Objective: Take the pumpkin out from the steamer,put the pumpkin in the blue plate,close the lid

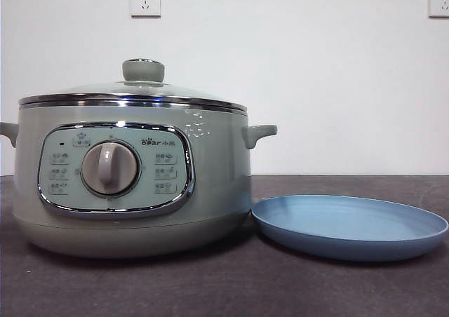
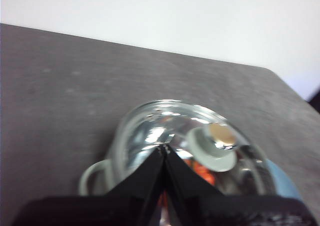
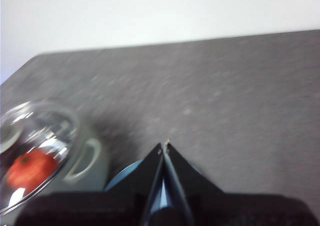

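Front view first: the steamer point(image 1: 133, 184) sits on the dark tabletop point(image 1: 224, 289), dial facing the camera, taking up most of the left half. The lid point(image 1: 133, 92) is on it, steel rim seated flat all the way round, pale-green knob on top. The blue plate point(image 1: 349, 227) lies just beside the pot on the right, its near rim almost at the pot's base, nothing on it. Two wall sockets point(image 1: 145, 1) show up on the white wall behind. No arm shows in this view.

Left wrist view: the left pincer point(image 2: 164, 147) is clenched, jaws pressed tip to tip with nothing between them. It hangs back from the pot, tips well short of the knob point(image 2: 217, 146). Through the glass there's a patch of orange, which is the pumpkin point(image 2: 202, 172) inside the pot. One side handle point(image 2: 92, 176) pokes out by the jaw, and a sliver of the plate point(image 2: 285, 181) peeks from behind the pot. It's all a bit blurry.

Right wrist view: the right pincer point(image 3: 165, 147) is clenched too, holding nothing, and sits back from the plate point(image 3: 125, 176), which mostly hides behind the jaws. Off to the side is the steamer point(image 3: 80, 161) with the lid point(image 3: 35, 136) on, and the pumpkin point(image 3: 30, 168) shows red-orange through the glass.
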Robot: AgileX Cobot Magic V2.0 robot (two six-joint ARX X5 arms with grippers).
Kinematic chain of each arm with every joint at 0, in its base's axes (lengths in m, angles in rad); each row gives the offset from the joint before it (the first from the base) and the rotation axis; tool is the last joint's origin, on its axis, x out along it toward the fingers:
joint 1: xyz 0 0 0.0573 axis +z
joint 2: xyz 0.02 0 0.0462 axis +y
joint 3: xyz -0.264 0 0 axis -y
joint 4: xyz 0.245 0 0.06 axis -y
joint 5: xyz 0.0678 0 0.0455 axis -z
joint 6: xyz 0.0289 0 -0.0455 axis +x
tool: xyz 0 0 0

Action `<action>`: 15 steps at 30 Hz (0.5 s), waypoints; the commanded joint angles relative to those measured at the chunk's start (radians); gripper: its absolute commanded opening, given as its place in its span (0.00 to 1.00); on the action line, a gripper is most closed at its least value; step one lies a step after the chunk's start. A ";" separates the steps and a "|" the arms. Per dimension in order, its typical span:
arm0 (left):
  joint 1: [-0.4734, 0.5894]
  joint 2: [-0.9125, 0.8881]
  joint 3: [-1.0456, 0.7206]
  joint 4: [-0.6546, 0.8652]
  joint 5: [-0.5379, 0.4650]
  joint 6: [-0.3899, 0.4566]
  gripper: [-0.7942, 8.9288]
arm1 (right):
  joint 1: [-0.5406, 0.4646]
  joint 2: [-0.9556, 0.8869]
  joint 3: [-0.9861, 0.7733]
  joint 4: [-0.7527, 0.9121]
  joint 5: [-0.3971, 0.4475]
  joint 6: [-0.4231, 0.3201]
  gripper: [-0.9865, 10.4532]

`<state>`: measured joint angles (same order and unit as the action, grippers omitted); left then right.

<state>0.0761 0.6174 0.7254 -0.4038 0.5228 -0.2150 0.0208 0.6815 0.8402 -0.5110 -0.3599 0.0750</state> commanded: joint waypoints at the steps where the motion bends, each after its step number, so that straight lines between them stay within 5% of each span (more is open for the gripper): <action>1: 0.002 0.057 0.047 -0.006 0.075 0.036 0.08 | 0.000 0.048 0.040 -0.023 -0.090 -0.048 0.10; 4: 0.000 0.104 0.086 -0.011 0.127 0.037 0.11 | 0.000 0.074 0.053 -0.024 -0.135 -0.048 0.21; 8: -0.023 0.145 0.116 -0.010 0.130 0.025 0.49 | 0.001 0.094 0.053 -0.023 -0.135 -0.046 0.41; 15: -0.123 0.259 0.190 -0.010 0.095 0.010 0.50 | 0.001 0.119 0.053 -0.022 -0.136 -0.039 0.42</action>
<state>-0.0296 0.8646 0.9012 -0.4187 0.6235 -0.2085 0.0212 0.7982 0.8902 -0.5369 -0.4911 0.0372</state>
